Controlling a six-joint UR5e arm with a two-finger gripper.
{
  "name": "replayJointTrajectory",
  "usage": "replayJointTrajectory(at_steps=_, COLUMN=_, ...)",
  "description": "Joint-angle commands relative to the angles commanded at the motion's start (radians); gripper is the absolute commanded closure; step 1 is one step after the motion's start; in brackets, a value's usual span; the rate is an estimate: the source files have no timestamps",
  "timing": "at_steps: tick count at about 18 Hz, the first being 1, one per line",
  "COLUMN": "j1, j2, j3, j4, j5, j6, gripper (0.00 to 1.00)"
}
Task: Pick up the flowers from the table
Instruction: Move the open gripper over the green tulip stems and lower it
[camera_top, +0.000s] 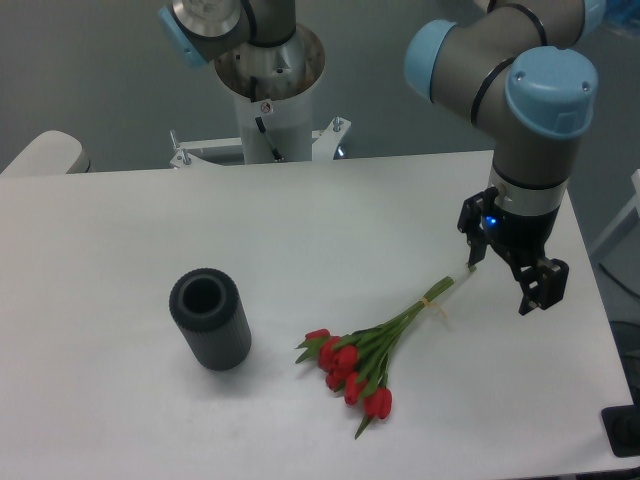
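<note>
Dark ribbed cylinder (210, 320) upright at left on the table (120, 400). Flowers (375, 345) lying flat right of centre, blooms lower left, stems toward the gripper (502, 287). Jaws spread open, holding nothing, high above the table.

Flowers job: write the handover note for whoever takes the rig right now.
Gripper: open, holding nothing, still high above the table.
Flowers: lying flat on the white table, red heads toward the front edge, stems pointing back-right toward the gripper; pale band around the stems.
Dark grey ribbed cylinder: upright to the left, apart from the bunch.
Done: nothing yet.
Left: go down to the stems, close on them, lift.
</note>
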Motion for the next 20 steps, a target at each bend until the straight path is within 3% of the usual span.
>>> replayJointTrajectory(at_steps=4, j1=0.000, j2=0.012, j3=-0.037, j4=0.046, j5=0.000, j6=0.000, gripper=0.00)
replayJointTrajectory(at_steps=12, j1=-0.012, j2=0.014, j3=-0.060, j4=0.049, j5=0.000, j6=-0.089, gripper=0.00)
replayJointTrajectory(at_steps=18, j1=-0.048, j2=0.011, j3=-0.124, j4=0.061, j5=0.023, j6=-0.365, gripper=0.00)
replayJointTrajectory(at_steps=20, j1=-0.067, j2=0.005, j3=-0.149, j4=0.096, j5=0.084, j6=-0.458, gripper=0.00)
